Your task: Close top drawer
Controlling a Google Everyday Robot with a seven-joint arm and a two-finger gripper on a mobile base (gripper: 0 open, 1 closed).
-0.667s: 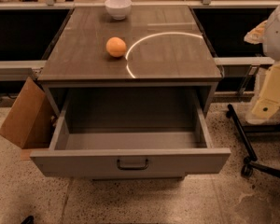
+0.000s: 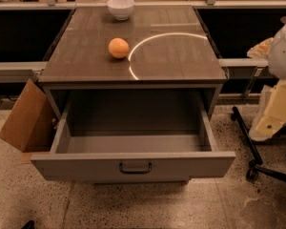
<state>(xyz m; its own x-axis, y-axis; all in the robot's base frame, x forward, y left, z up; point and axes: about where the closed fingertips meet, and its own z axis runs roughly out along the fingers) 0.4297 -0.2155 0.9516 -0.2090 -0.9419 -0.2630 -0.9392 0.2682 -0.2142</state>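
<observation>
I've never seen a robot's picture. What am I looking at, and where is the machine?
A single camera looks down at a cabinet; where it is mounted is not known. The pale shapes at the right edge seem to be the robot's arm and, lower, its hand, beside the cabinet and apart from the top drawer. That drawer stands pulled out and looks empty; the job is pushing it shut. On the cabinet lie an orange and a white bowl. A cardboard box leans at the left.
</observation>
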